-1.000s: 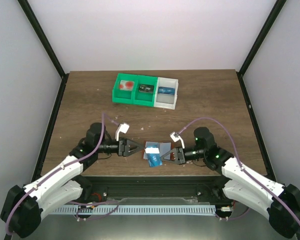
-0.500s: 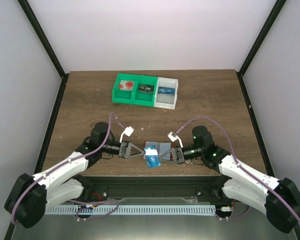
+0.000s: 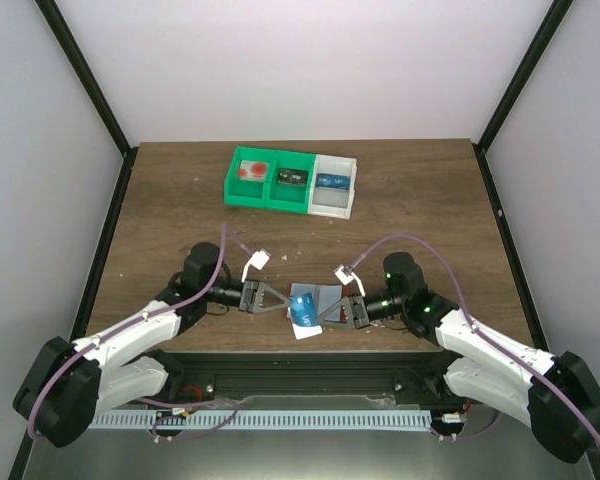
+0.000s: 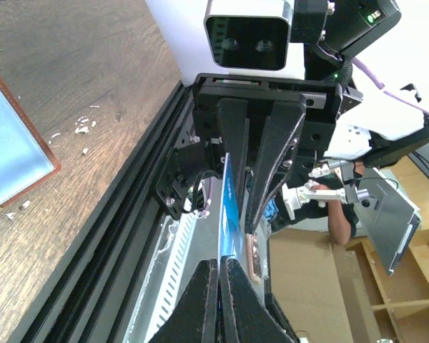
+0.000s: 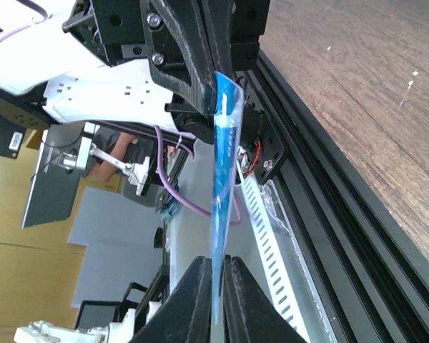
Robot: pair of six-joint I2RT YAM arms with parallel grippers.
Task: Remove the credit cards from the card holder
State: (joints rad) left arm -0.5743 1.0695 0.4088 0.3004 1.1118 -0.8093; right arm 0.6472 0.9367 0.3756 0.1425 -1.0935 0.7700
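Note:
A bright blue credit card (image 3: 301,309) hangs edge-up between my two grippers, just over the table's near edge. My left gripper (image 3: 283,302) is shut on its left end; in the left wrist view the fingertips (image 4: 219,263) pinch the thin blue edge (image 4: 229,204). My right gripper (image 3: 327,316) is just opening at the opposite end, and in the right wrist view (image 5: 216,261) what looks like two blue layers (image 5: 222,157) run into its jaws. The card's lower part shines white with glare. The card holder (image 3: 326,293) lies open on the table behind them, pale blue inside with a brown rim (image 4: 11,153).
A row of two green bins and one white bin (image 3: 290,180) stands at the back of the wooden table (image 3: 180,200), each holding small items. The black frame rail (image 4: 107,236) of the table's near edge runs right under the grippers.
My left gripper has moved right and closed on the card's left end. The right gripper has begun to open on the card, which now sits a little lower and more upright.

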